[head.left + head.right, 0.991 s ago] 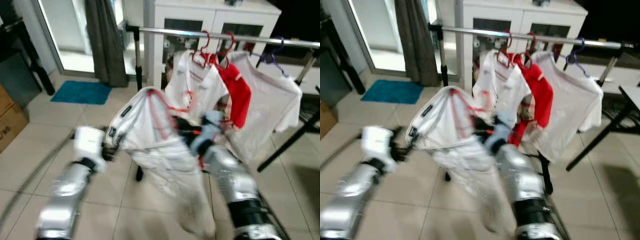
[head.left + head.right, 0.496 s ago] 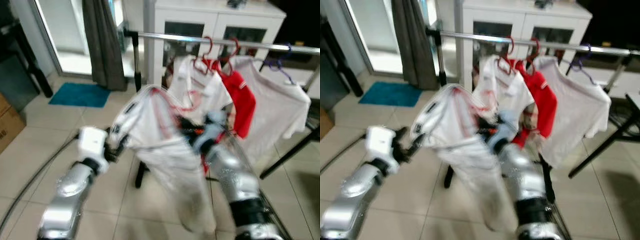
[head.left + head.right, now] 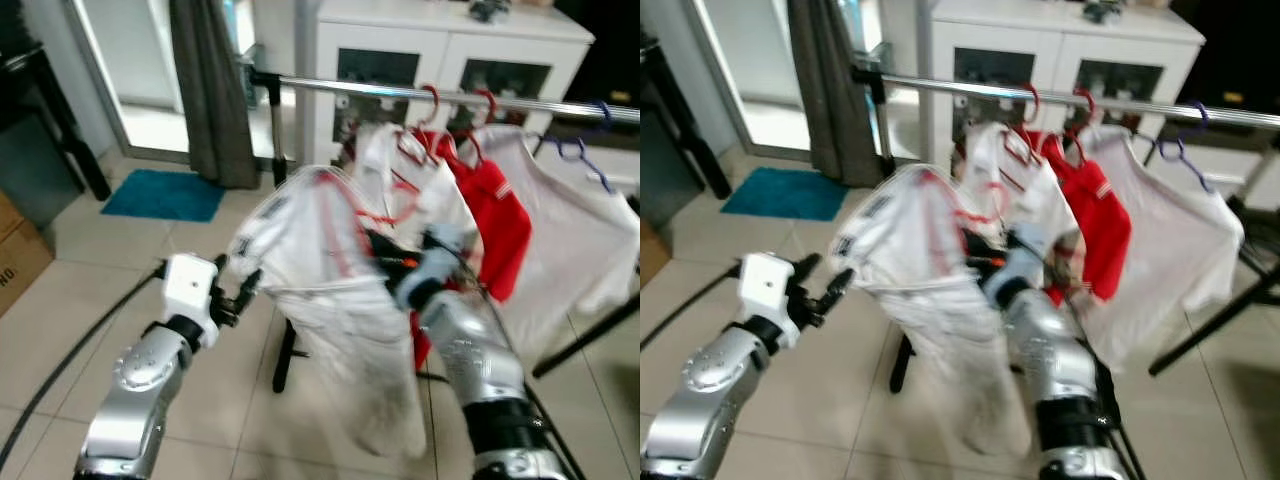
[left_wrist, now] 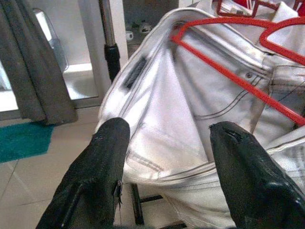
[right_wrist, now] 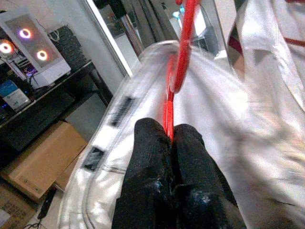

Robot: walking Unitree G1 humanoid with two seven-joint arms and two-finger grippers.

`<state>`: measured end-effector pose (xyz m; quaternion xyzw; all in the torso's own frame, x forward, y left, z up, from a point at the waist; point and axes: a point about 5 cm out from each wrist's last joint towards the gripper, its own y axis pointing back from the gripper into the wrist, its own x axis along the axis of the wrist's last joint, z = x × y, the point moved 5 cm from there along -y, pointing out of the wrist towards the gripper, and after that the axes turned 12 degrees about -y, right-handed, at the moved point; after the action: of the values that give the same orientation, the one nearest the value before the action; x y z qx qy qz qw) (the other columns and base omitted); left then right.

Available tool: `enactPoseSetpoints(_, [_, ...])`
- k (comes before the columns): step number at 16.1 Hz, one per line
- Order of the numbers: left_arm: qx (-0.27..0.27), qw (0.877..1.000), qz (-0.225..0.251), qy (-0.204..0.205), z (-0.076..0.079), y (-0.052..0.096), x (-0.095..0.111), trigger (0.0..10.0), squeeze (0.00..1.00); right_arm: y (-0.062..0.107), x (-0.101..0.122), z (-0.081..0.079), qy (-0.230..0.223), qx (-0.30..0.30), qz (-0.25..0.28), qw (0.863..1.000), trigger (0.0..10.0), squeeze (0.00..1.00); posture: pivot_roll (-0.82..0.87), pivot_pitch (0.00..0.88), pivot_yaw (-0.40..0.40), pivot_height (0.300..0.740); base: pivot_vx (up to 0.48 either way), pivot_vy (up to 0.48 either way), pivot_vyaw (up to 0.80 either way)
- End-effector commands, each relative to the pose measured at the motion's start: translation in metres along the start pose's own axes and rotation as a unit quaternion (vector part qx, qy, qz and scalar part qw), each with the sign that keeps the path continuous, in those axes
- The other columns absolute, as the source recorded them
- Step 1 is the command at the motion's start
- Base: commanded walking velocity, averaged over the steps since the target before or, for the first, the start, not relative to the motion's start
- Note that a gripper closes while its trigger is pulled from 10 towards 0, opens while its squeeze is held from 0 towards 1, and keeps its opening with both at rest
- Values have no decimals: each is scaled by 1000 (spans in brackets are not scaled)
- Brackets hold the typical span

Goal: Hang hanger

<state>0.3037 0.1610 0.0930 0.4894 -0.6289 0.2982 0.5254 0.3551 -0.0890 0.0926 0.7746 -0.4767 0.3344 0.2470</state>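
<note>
Right gripper (image 5: 172, 136) jaws clenched on the red hanger (image 5: 177, 71); left gripper (image 4: 167, 138) jaws released, holding nothing.

Left eye: hanger carries white trousers (image 3: 340, 300), held up at centre, just below the rail (image 3: 450, 97). Shirts (image 3: 500, 200) hang at 2 o'clock. Left gripper at 9 o'clock of the trousers.

Left wrist: fingers (image 4: 102, 157) spread, just short of the waistband.

Right wrist: cardboard box (image 5: 38, 160) at 8 o'clock.

Head stereo pair facing down onto rail (image 3: 440, 97), wrist cameras close on trousers (image 4: 190, 119)
</note>
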Motion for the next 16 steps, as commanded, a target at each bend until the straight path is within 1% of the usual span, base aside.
enactPoseSetpoints(1, [11,1000,2,-10,-9,2,3,10000,0,-7,8,-23,2,36,16,999,10000,0,46,0,-24,740,360,0,0])
enactPoseSetpoints(2, [11,1000,2,-9,-9,2,3,10000,0,-8,7,-23,1,37,13,999,10000,0,48,0,-26,740,356,0,0])
enactPoseSetpoints(4, [12,1000,1,-10,-9,4,2,10000,0,-8,5,-25,0,41,10,999,10000,0,51,0,-28,740,356,0,-459])
enactPoseSetpoints(16, [3,1000,-2,-14,-5,6,0,10000,0,-9,4,-29,10,49,7,999,10000,0,51,0,-33,740,359,0,0])
